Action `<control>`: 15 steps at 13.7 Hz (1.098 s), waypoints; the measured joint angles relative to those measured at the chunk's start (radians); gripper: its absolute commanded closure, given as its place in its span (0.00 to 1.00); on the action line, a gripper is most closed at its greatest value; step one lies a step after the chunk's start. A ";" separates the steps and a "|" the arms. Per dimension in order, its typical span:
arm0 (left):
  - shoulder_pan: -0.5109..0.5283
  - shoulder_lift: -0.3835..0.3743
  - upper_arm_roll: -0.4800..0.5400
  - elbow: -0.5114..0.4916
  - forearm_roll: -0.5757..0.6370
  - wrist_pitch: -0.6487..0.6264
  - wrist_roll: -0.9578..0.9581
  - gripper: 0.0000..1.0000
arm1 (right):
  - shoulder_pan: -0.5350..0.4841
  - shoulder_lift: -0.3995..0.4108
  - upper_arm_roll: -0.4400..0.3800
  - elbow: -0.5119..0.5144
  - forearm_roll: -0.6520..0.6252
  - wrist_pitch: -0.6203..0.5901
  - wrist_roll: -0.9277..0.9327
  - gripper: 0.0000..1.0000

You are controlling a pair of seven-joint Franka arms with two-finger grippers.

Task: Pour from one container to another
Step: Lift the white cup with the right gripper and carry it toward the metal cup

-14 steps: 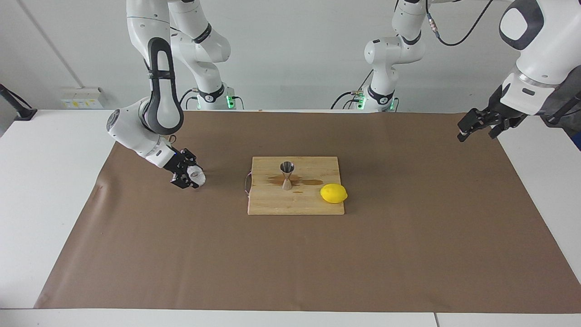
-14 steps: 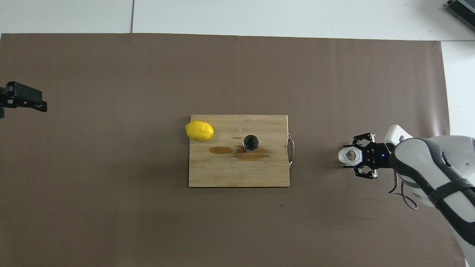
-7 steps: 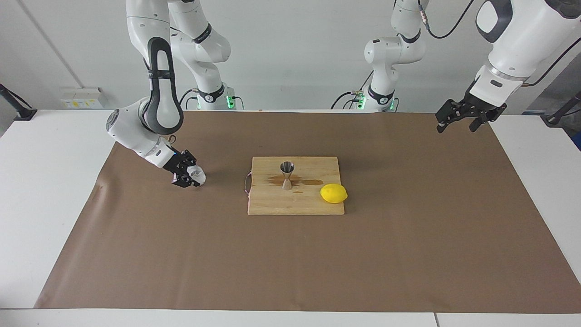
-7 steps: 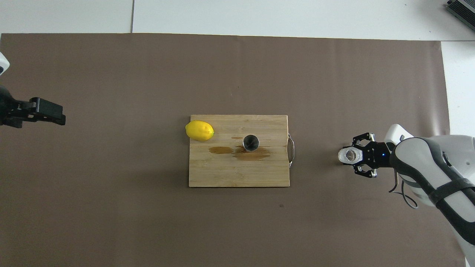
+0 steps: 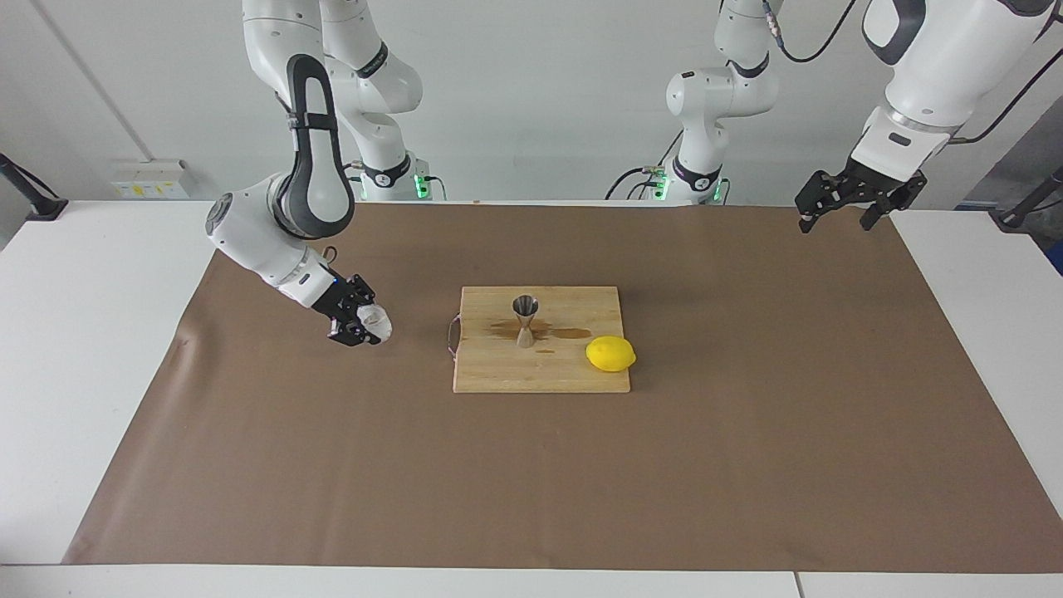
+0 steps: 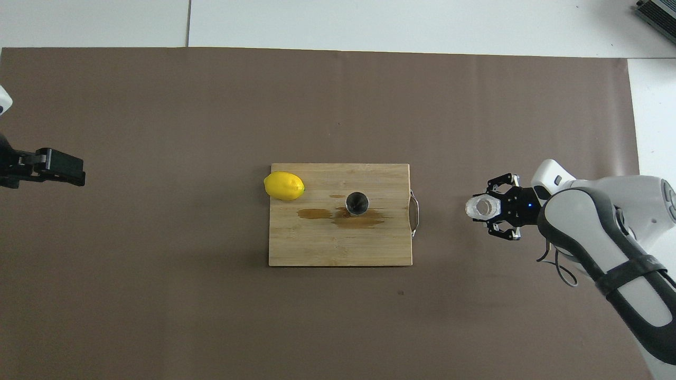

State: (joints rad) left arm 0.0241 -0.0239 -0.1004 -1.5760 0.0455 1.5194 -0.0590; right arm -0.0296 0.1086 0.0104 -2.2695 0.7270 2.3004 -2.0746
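**Desk:** Holding what, exactly, at the left of the facing view?

**Photographer:** The white textured cup. The right gripper is clamped on it, fingers pressed to its bumpy wall, low over the brown paper mat. The overhead view shows the cup's round mouth at center right, beside the wooden cutting board but apart from it, off the edge with the metal handle.

**Desk:** And the second vessel?

**Photographer:** The steel jigger stands upright on the board at the frame's center, on the half of the board farther from the robots. Brown liquid stains spread on the wood around its foot. A lemon lies at the board's edge toward the left arm's end of the table, partly overhanging it.

**Desk:** Where is the second arm?

**Photographer:** The left gripper hangs at the upper right of the facing view, over the mat at its own end of the table. Its fingers stand apart and grip nothing. In the overhead view it enters at the middle of the left edge. That arm waits.

**Desk:** Setting?

**Photographer:** The mat covers most of a white table. Both arm bases stand at the top of the facing view.
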 measured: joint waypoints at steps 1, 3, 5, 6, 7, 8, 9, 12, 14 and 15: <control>0.001 0.000 0.002 0.001 0.011 0.001 0.000 0.00 | 0.020 -0.007 0.001 0.010 0.000 0.000 0.039 1.00; 0.012 -0.002 0.007 0.003 -0.018 0.006 0.000 0.00 | 0.061 -0.018 0.002 0.029 -0.007 0.000 0.124 1.00; 0.038 -0.002 0.014 0.004 -0.078 0.018 0.001 0.00 | 0.096 -0.024 0.003 0.053 -0.040 -0.003 0.210 1.00; 0.049 -0.002 0.016 0.004 -0.089 0.022 0.003 0.00 | 0.113 -0.024 0.003 0.070 -0.070 -0.009 0.264 1.00; 0.051 -0.002 0.018 0.004 -0.094 0.023 0.004 0.00 | 0.130 -0.025 0.004 0.089 -0.106 -0.018 0.320 1.00; 0.050 -0.002 0.017 0.003 -0.098 0.023 0.005 0.00 | 0.148 -0.025 0.005 0.112 -0.146 -0.027 0.382 1.00; 0.049 -0.002 0.014 0.003 -0.099 0.023 0.005 0.00 | 0.166 -0.025 0.005 0.133 -0.180 -0.036 0.438 1.00; 0.048 -0.005 0.011 -0.007 -0.099 0.023 0.005 0.00 | 0.225 -0.025 0.006 0.194 -0.261 -0.071 0.593 1.00; 0.048 -0.024 0.011 -0.036 -0.099 0.033 0.005 0.00 | 0.267 -0.024 0.007 0.238 -0.341 -0.100 0.695 1.00; 0.048 -0.034 0.011 -0.048 -0.099 0.037 0.005 0.00 | 0.286 -0.022 0.007 0.258 -0.380 -0.108 0.737 1.00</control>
State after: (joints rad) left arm 0.0720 -0.0578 -0.0894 -1.6241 -0.0535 1.5565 -0.0545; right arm 0.2567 0.0863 0.0171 -2.0111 0.3474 2.1920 -1.3380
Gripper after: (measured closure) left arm 0.000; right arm 0.489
